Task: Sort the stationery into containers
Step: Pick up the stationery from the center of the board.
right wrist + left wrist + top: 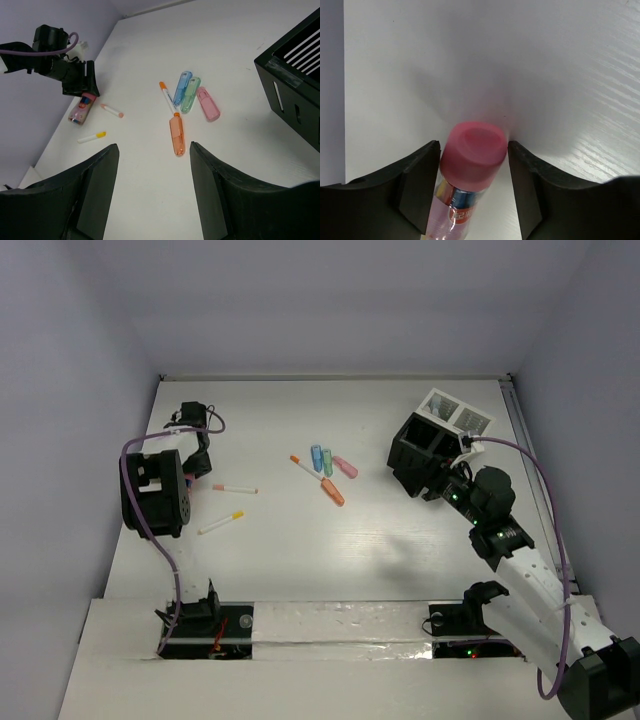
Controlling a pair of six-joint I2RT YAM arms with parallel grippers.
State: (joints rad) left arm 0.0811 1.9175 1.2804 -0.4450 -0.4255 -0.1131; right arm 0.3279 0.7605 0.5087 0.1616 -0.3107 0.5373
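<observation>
A clear tube with a pink cap (470, 160) lies on the table at the far left. My left gripper (474, 150) is shut on that cap, one finger pressed on each side; the same tube (80, 111) shows in the right wrist view. Near it lie a white pen with a pink tip (235, 489) and a white pen with a yellow cap (221, 524). In the middle lie an orange marker (333, 492), an orange-tipped pen (303, 466) and blue (316, 457), green (327, 462) and pink (345, 467) pieces. My right gripper (154, 145) hangs open and empty beside the black box (420, 455).
A small white two-cell tray (455, 413) adjoins the black box at the back right. Purple walls close the table on the left, back and right. A purple cable (150, 530) loops along the left arm.
</observation>
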